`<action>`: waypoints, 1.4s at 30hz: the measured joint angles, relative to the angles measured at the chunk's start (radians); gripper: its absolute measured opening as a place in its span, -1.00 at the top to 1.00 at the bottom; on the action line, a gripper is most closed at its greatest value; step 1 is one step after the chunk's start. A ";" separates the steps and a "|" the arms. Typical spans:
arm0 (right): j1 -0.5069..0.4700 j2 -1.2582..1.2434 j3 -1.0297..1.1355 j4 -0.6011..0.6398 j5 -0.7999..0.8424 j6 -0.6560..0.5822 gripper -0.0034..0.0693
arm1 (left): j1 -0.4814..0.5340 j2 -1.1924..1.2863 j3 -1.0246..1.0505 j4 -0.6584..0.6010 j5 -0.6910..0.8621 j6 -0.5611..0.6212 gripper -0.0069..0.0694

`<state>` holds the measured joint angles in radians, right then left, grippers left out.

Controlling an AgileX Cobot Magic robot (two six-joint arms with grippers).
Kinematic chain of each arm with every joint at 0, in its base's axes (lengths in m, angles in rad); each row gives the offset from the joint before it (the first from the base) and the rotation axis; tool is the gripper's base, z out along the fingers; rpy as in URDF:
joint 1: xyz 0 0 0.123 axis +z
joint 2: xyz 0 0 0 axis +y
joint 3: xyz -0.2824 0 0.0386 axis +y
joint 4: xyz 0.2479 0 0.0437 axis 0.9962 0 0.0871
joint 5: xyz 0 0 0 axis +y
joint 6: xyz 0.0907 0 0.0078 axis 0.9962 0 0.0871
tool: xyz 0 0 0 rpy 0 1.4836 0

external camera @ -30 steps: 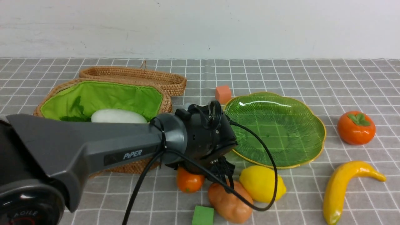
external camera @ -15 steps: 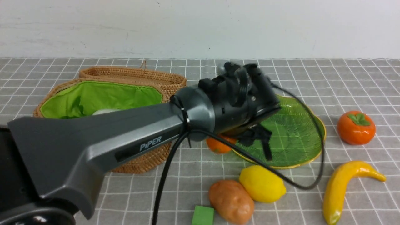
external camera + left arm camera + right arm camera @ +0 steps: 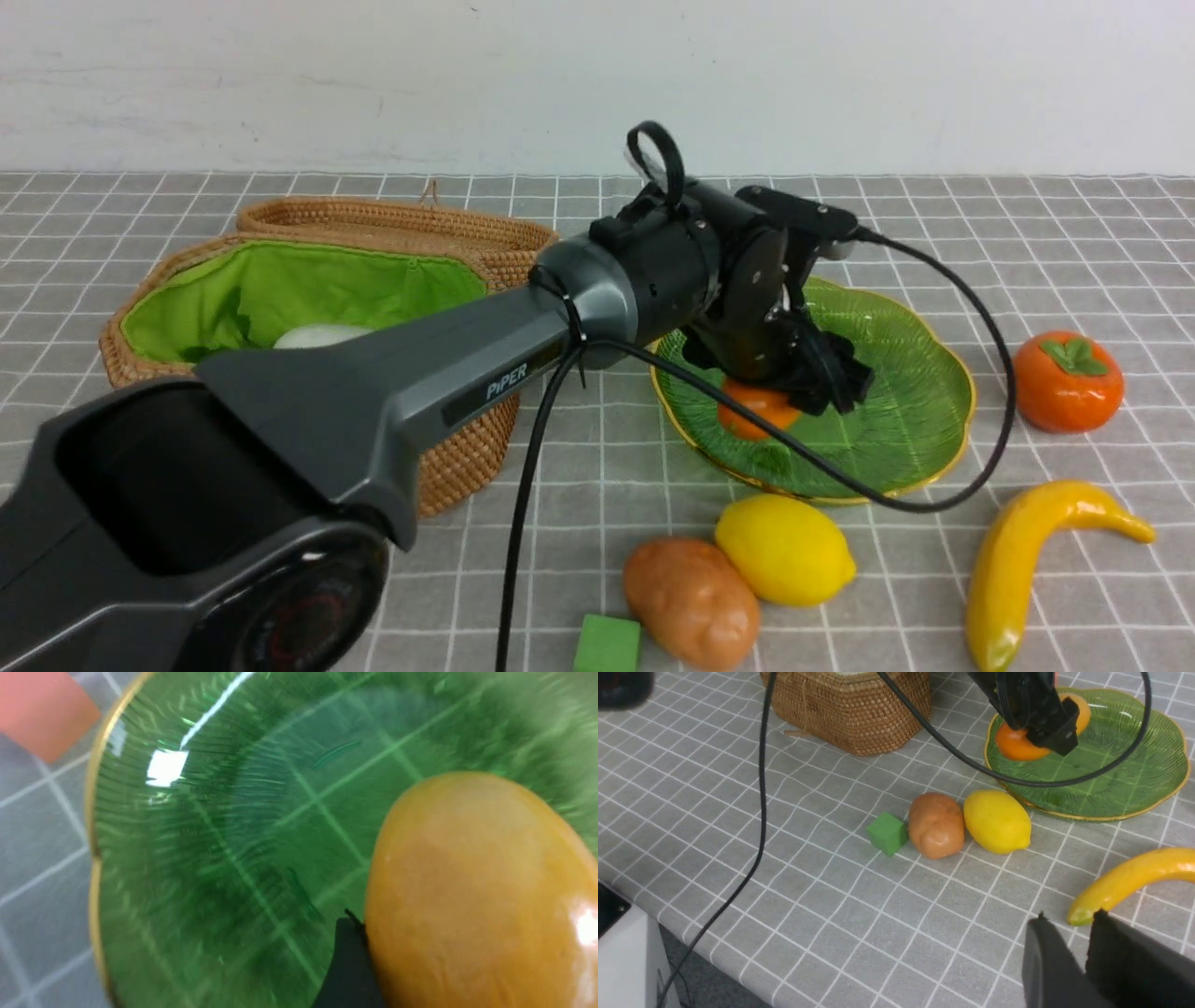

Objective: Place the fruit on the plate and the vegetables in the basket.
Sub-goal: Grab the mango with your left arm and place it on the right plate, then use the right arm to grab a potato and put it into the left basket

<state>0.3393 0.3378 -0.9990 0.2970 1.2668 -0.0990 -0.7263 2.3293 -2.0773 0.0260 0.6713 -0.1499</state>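
In your front view, mid-frame, the left gripper (image 3: 794,387) pinches the mango (image 3: 752,411) over the plate (image 3: 910,392); your left wrist view shows that mango lower right; your right wrist view shows the right gripper's (image 3: 1083,947) fingers nearly together, empty, lower right.

Plate (image 3: 896,411) glossy ribbed glass; basket (image 3: 467,448) rough woven wicker, cloth-lined.

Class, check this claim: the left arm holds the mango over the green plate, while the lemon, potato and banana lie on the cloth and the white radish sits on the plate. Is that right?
One detail is wrong. The white radish sits in the basket, not on the plate; the front view shows it. The rest stands: the left gripper holds the mango over the plate, with lemon, potato and banana on the cloth.
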 joint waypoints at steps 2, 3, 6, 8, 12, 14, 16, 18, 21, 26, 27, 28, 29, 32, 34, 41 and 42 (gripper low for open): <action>0.000 0.000 0.000 0.000 0.000 0.009 0.50 | 0.003 0.011 0.000 -0.008 -0.051 0.023 -0.62; 0.000 0.000 0.000 0.000 0.000 0.010 0.50 | 0.003 0.011 0.000 -0.009 -0.054 0.025 -0.64; 0.000 0.000 0.000 0.000 0.000 0.013 0.49 | 0.002 -0.002 -0.007 -0.026 -0.073 0.028 -0.87; 0.000 0.005 0.000 0.000 0.000 0.013 0.48 | 0.002 -0.016 -0.008 -0.026 -0.058 0.025 -0.92; 0.000 0.026 0.000 0.000 0.000 0.014 0.43 | 0.002 -0.053 -0.008 -0.026 -0.006 0.023 -0.91; 0.000 0.044 0.000 0.000 0.000 0.016 0.39 | 0.002 -0.088 -0.008 -0.026 0.048 0.023 -0.85; 0.000 0.072 0.000 0.001 0.000 0.016 0.34 | 0.002 -0.152 -0.008 -0.031 0.151 0.023 -0.70; 0.000 0.092 0.001 0.001 0.000 0.018 0.31 | 0.002 -0.206 -0.008 -0.031 0.226 0.023 -0.57; 0.000 0.168 0.001 0.001 0.000 0.019 0.28 | 0.002 -0.358 -0.008 -0.026 0.407 0.015 -0.07; 0.000 0.387 0.001 0.030 -0.021 -0.014 0.27 | 0.002 -0.617 0.004 -0.008 0.523 -0.001 0.80; 0.000 0.429 0.001 0.043 -0.024 -0.022 0.27 | 0.002 -0.660 0.012 -0.003 0.528 -0.005 0.85; 0.000 0.482 0.001 0.061 -0.029 -0.029 0.27 | 0.002 -0.715 0.037 0.005 0.533 -0.011 0.85; 0.000 0.533 0.002 0.080 -0.038 -0.038 0.26 | 0.002 -0.770 0.066 0.014 0.537 -0.016 0.85; 0.005 0.685 0.003 0.145 -0.095 -0.077 0.26 | 0.002 -0.956 0.218 0.040 0.541 -0.027 0.85; 0.031 0.741 0.001 0.163 -0.129 -0.090 0.26 | 0.002 -1.046 0.315 0.048 0.538 -0.030 0.85; 0.282 1.000 -0.110 0.084 -0.251 -0.071 0.25 | 0.002 -1.564 0.927 0.048 0.344 -0.146 0.85; 0.314 1.046 -0.144 0.053 -0.259 -0.058 0.22 | 0.002 -1.661 1.031 0.047 0.289 -0.168 0.85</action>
<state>0.6535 1.3835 -1.1431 0.3502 1.0075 -0.1571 -0.7248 0.6684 -1.0463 0.0733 0.9599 -0.3178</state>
